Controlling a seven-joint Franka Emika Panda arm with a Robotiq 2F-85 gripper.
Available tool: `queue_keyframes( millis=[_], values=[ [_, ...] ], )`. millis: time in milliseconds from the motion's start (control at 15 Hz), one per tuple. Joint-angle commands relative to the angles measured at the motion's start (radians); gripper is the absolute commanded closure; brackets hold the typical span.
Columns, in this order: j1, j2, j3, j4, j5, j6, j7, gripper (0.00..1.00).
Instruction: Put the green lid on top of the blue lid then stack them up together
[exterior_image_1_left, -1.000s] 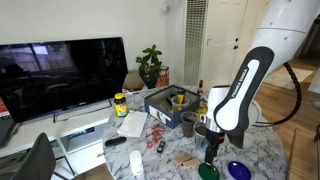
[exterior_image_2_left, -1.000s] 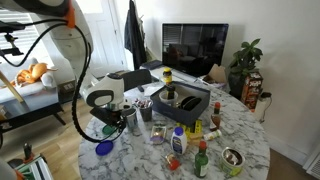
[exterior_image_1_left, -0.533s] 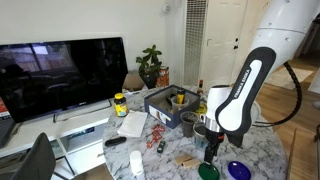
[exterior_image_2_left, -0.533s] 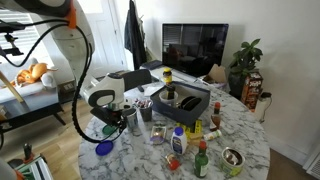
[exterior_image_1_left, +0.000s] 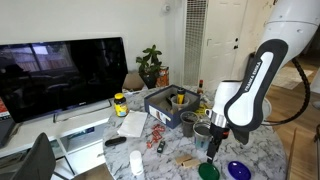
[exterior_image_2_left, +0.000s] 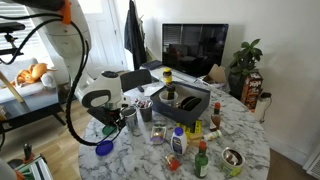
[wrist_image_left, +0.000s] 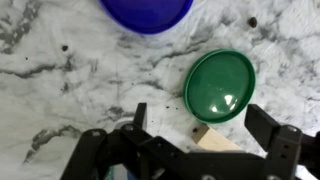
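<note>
- Gripper: fingers spread wide, nothing pinched; held above the marble, pointing down.
- Same gripper in both exterior views: at the end of the white arm, low over the table edge.
- Green lid: flat on the marble, lying in front of the open fingers in the wrist view and touching neither; in an exterior view directly under the gripper.
- Wooden block: pale tan, just beside the green lid's near edge, between the fingers in the wrist view.
- Blue lid: flat on the marble, cut off by the top edge of the wrist view; near the green lid but apart, bare marble between; not stacked. Seen also in both exterior views.
- Table: white marble with grey veins, crowded with bottles and jars farther in.
- Grey metal cup: upright, near the gripper, towards the table's middle.
- Television: dark screen, behind the table.
- Potted plant: beside the television.
</note>
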Motion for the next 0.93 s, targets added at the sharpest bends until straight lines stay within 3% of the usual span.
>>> queue_keyframes(
  millis=[0,267,400,800,867],
  values=[
    [-0.163,-0.005,0.163,-0.077,-0.017,0.053,-0.041,0.00],
    [-0.207,0.016,0.209,-0.107,-0.065,0.071,-0.009,0.00],
    [-0.188,0.012,0.186,-0.083,-0.093,0.046,0.023,0.00],
    [-0.214,0.059,0.208,-0.064,-0.123,0.047,0.006,0.00],
    [-0.180,0.063,0.182,-0.049,-0.145,0.025,0.015,0.00]
  ],
)
